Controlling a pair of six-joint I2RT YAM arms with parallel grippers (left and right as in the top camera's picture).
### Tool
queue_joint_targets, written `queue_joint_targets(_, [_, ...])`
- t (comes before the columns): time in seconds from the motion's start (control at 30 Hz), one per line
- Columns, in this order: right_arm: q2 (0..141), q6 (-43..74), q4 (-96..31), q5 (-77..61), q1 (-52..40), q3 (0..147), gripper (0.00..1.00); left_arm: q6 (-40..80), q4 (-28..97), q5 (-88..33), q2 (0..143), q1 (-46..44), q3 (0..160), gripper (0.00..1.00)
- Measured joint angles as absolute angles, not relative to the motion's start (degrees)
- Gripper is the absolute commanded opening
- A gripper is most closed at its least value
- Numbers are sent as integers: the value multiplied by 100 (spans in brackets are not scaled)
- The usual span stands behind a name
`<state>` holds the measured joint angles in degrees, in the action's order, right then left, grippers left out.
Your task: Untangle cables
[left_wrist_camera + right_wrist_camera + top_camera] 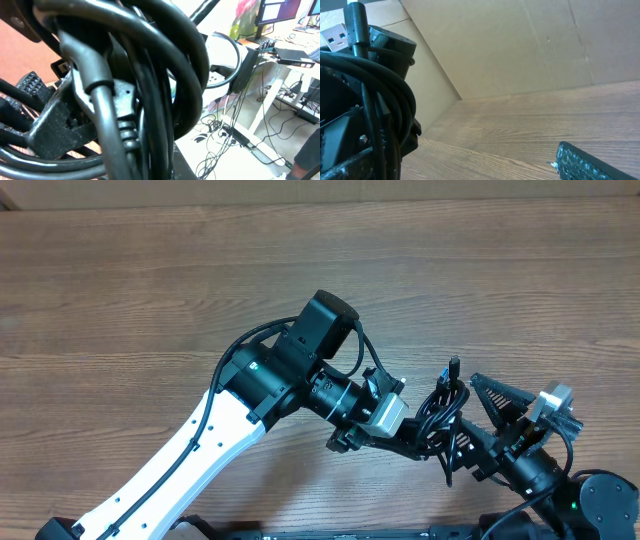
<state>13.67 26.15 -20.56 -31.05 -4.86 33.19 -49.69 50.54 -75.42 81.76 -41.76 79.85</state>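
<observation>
Now the cables [441,412] hang as one knotted bundle, clamped in the closed left gripper [412,442] over the right part of the table [150,280]. The right gripper [487,425] stands wide open just beside them. Next, I judge, it must catch one single loop and pull gently.

White left arm [185,455] — black joints.

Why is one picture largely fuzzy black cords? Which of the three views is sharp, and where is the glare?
Overhead: evenly lit and sharp, with the cables distinct against the table and only faint shadows. Left wrist: the cables sit so near the lens that they blur and cover much of the frame, with a pale sheen on their curves. Right wrist: the cables are dark and soft at left, the wood grain clearer.
</observation>
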Motion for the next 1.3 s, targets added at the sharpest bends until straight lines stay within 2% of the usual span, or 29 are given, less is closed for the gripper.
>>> queue_joint_targets(0.17, [1367,2674,-2495,-2995,-486,3365,100,-4967,4956,-7496,8176,-4176,7985,4])
queue_joint_targets(0.37, [1367,2744,-2829,-2773,-484,3376,100,-4910,4254,-7452,8176,-4169,7979,4])
queue_joint_targets(0.53, [1367,2764,-3083,-2517,-456,3409,100,-4338,3671,-7483,8178,-4001,7942,4])
queue_joint_targets(0.67, [1411,2963,-3708,-1625,-449,3387,100,-4169,3618,-7806,8176,-3894,7944,4])
queue_joint_targets(0.87, [1422,3146,-3785,-1138,-449,3385,100,-3760,3605,-7911,8176,-3581,7944,4])
queue_joint_targets(1.13, [1426,3142,-3463,-1474,-449,3376,100,-2812,3601,-7102,8176,-3548,7944,4])
queue_joint_targets(1.3, [1426,2958,-3166,-2161,-447,3376,100,-2014,3640,-6018,8176,-3548,7944,4])
